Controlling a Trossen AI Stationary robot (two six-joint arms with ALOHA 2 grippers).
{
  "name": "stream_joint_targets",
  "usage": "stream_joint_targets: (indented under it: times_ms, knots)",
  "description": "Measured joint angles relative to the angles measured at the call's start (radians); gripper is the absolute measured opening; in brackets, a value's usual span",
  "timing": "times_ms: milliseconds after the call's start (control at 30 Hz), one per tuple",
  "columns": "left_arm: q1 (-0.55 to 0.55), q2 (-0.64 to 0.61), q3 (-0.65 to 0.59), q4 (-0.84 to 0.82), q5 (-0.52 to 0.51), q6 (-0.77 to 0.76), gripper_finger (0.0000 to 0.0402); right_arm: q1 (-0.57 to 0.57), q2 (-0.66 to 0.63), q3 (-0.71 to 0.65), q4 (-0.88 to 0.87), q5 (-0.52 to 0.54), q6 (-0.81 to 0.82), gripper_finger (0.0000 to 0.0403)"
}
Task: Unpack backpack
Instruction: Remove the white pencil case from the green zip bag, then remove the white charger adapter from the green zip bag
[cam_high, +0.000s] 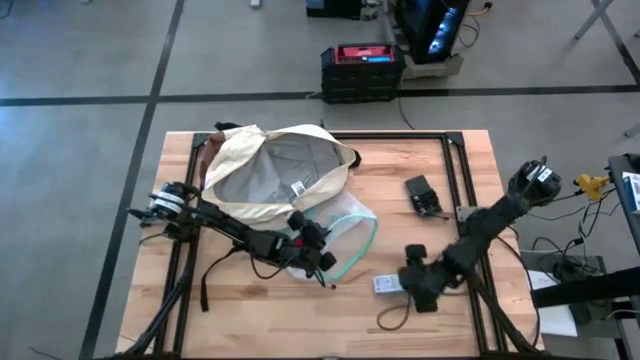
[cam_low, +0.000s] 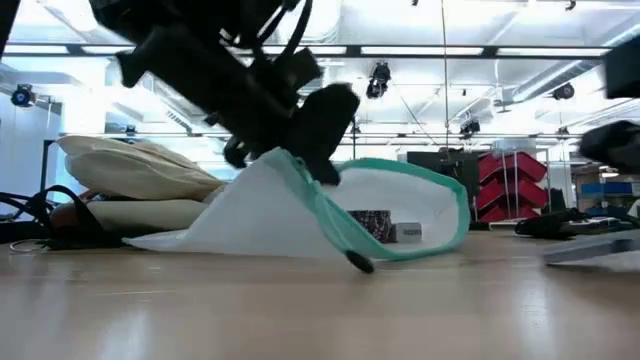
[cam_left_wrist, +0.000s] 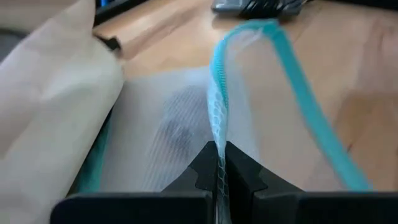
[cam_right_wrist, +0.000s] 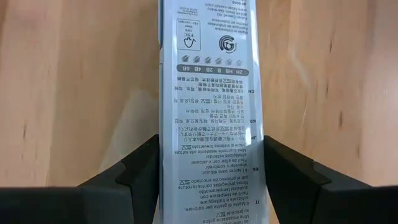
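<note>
**Fingers: Left Pinched on Pouch Edge, Right Straddling a Printed Pack**

Fingers of the left gripper (cam_left_wrist: 219, 171) are pressed together on the teal-trimmed edge of the mesh pouch (cam_high: 345, 235), lifting it off the table (cam_high: 430, 180).

The backpack (cam_high: 270, 175) lies open-mouthed at about 10 o'clock on the table, grey lining exposed. Its fabric is slumped and folded, so judge it soft, light and prone to collapse; it will drag rather than slide cleanly. Best holds are likely the rim of the opening or the black straps (cam_high: 215, 270) trailing toward 7 o'clock.

The pouch sits at the backpack's 4 o'clock, touching it.

At about 4 o'clock on the table, the right gripper (cam_right_wrist: 199, 171) holds its fingers part-way apart on either side of a flat printed pack (cam_high: 388, 285); contact cannot be confirmed.

A small dark device (cam_high: 424, 195) lies at 2 o'clock.
</note>
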Motion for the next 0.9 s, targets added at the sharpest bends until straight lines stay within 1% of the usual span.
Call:
stream_joint_targets:
  times_ms: [67, 100, 167, 267, 333, 400, 467, 533, 633, 700, 800, 900]
  knots:
    - [0.0, 0.0, 0.028, 0.0, 0.019, 0.025, 0.0, 0.05, 0.002, -0.001, -0.007, 0.029, 0.058, 0.0212]
    - [0.0, 0.0, 0.043, 0.0, 0.031, 0.037, 0.0, 0.067, 0.002, 0.0, -0.014, 0.044, 0.082, 0.0222]
    - [-0.001, 0.0, 0.071, 0.0, 0.054, 0.061, 0.0, 0.079, 0.002, 0.009, -0.037, 0.076, 0.122, 0.0264]
    - [-0.001, 0.0, 0.11, -0.001, 0.107, 0.099, 0.0, 0.073, 0.001, 0.035, -0.049, 0.126, 0.128, 0.0336]
    - [-0.001, 0.0, 0.136, -0.002, 0.137, 0.12, 0.0, 0.056, 0.001, 0.054, -0.049, 0.156, 0.096, 0.0368]
    - [-0.001, 0.0, 0.161, -0.002, 0.181, 0.15, 0.0, 0.031, 0.001, 0.077, -0.045, 0.178, 0.047, 0.0386]
    - [0.0, -0.001, 0.185, -0.001, 0.218, 0.178, 0.0, 0.004, 0.001, 0.093, -0.016, 0.226, -0.018, 0.0393]
    - [-0.001, -0.001, 0.211, -0.005, 0.242, 0.21, 0.0, -0.026, 0.001, 0.096, 0.068, 0.266, -0.109, 0.0394]
    - [-0.003, -0.002, 0.245, -0.005, 0.275, 0.259, 0.0, -0.081, 0.009, 0.092, 0.252, 0.27, -0.267, 0.0387]
    - [-0.008, -0.002, 0.257, -0.003, 0.303, 0.294, 0.0, -0.12, 0.026, 0.085, 0.317, 0.271, -0.342, 0.0381]
    - [-0.028, -0.002, 0.253, -0.006, 0.309, 0.323, 0.0, -0.174, 0.066, 0.084, 0.354, 0.274, -0.376, 0.0375]
    - [-0.037, -0.002, 0.201, 0.0, 0.288, 0.342, 0.0, -0.208, 0.121, 0.084, 0.353, 0.31, -0.375, 0.037]
